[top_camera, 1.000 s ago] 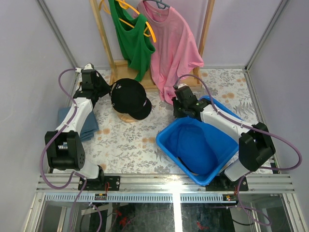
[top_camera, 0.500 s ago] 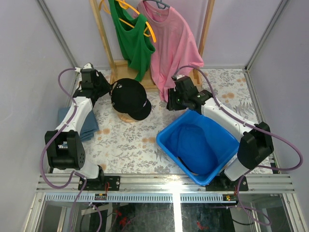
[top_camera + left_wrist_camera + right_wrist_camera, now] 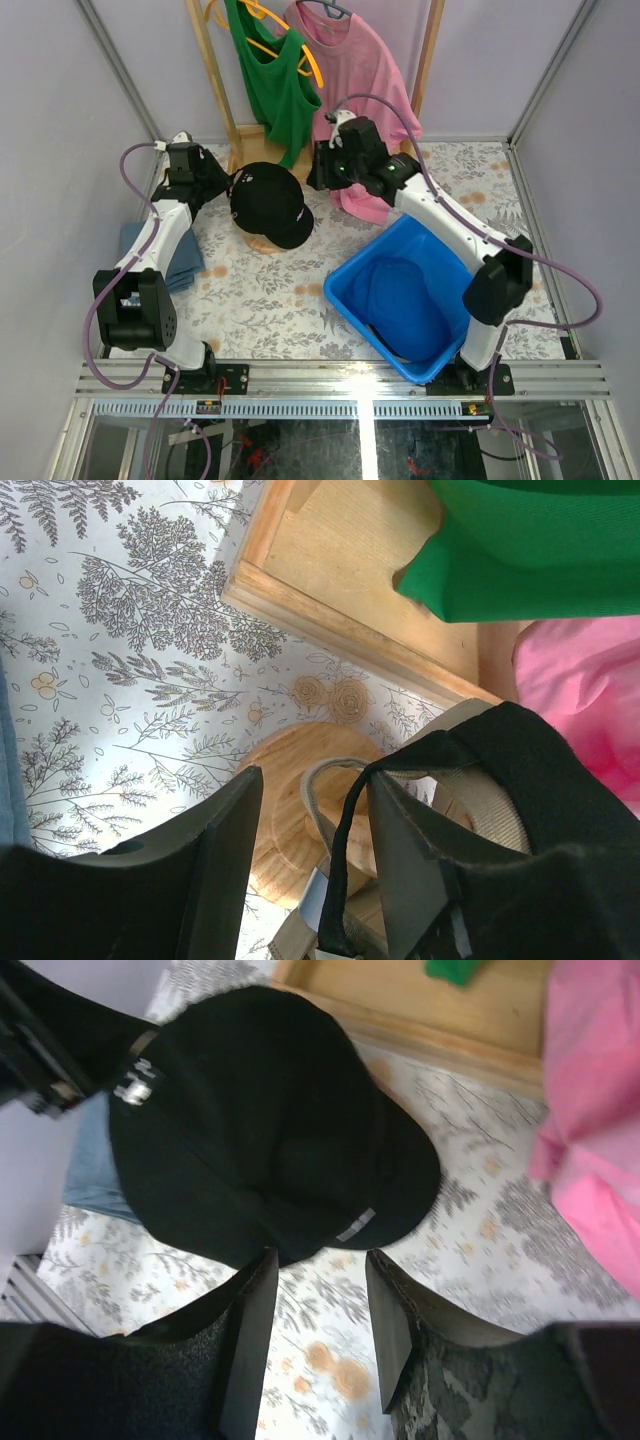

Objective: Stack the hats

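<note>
A black cap [image 3: 268, 203] sits on a round wooden stand [image 3: 262, 242] at the back left. In the left wrist view the black cap's tan strap shows under its rear edge [image 3: 352, 860]. My left gripper [image 3: 225, 185] is open at the back of the cap, and the black rear edge lies between its fingers, against the right one [image 3: 410, 860]. My right gripper [image 3: 318, 170] is open and empty, held in the air just right of the black cap [image 3: 260, 1120]. A royal blue cap [image 3: 400, 300] lies in the blue bin [image 3: 340, 305].
A wooden rack [image 3: 250, 135] at the back holds a green tank top [image 3: 275, 80] and a pink shirt [image 3: 360, 90] that hangs just behind my right arm. A folded grey-blue cloth [image 3: 165, 255] lies at the left by my left arm.
My right arm has swung from over the blue bin to the left and back, ending beside the black cap. My left arm and the cap have not moved.
</note>
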### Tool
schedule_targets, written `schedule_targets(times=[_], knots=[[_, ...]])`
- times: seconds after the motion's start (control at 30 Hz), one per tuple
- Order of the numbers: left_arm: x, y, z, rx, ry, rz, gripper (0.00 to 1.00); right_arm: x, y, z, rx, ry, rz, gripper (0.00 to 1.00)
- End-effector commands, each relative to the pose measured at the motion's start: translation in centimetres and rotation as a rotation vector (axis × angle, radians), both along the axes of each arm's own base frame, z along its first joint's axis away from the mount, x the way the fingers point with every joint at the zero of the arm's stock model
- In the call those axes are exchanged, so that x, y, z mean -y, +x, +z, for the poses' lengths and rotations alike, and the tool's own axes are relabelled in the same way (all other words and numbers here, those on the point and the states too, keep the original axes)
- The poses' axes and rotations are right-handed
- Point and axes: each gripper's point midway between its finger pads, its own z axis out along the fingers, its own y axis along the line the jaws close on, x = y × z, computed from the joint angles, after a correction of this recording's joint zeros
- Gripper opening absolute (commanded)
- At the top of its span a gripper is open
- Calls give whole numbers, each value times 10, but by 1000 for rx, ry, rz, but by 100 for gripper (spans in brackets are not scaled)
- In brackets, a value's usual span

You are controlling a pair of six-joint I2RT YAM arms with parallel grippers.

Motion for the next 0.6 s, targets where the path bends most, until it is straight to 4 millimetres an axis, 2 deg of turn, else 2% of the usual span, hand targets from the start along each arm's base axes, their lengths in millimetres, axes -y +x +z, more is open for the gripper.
schedule_targets(times=[0.0, 0.13, 0.27, 0.57], knots=[[-4, 2, 4, -4, 6, 41, 46, -47, -7, 38, 69, 46, 109, 48], [-6, 3, 6, -1, 10, 50, 46, -73, -6, 34, 66, 38, 138, 48], [-6, 3, 6, -1, 9, 51, 46, -90, -6, 24, 56, 26, 156, 49], [-4, 1, 0, -17, 0, 43, 46, -106, -15, -4, 26, -16, 177, 49]])
